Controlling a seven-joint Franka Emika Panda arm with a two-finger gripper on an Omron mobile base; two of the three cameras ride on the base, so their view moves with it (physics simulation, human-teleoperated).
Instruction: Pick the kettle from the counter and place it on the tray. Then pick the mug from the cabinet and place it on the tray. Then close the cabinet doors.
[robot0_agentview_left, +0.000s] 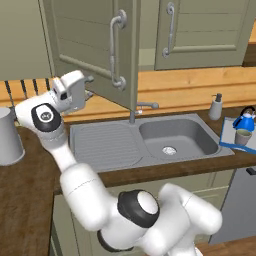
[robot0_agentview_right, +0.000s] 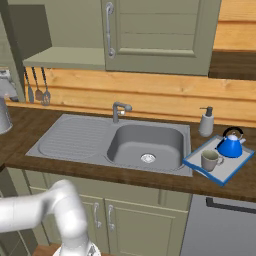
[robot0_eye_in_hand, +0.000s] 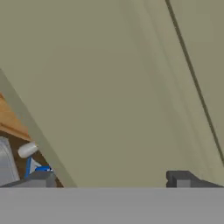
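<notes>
The gripper (robot0_eye_in_hand: 109, 177) stood fully open, holding nothing, with its two dark fingertips (robot0_eye_in_hand: 181, 178) wide apart and close against the flat olive-green face of the left cabinet door (robot0_agentview_left: 95, 45). That door hung ajar, swung out over the counter (robot0_agentview_right: 30, 130), with the hand just beside its lower left edge in the left base view. The right cabinet door (robot0_agentview_right: 160, 32) lay flat against the cabinet (robot0_agentview_right: 65, 57), whose pale green shelf was exposed at the left.

The tray (robot0_agentview_right: 200, 167) rested on the counter at the far right, just beside the sink (robot0_agentview_right: 145, 142). The kettle (robot0_agentview_right: 230, 145) stood upright on the tray's far side. The mug (robot0_agentview_right: 210, 160) stood upright on the near side, close to the kettle. A soap dispenser (robot0_agentview_right: 206, 122) stood behind the tray near the wall. A pale grey jug (robot0_agentview_left: 9, 135) stood on the counter at the left.
</notes>
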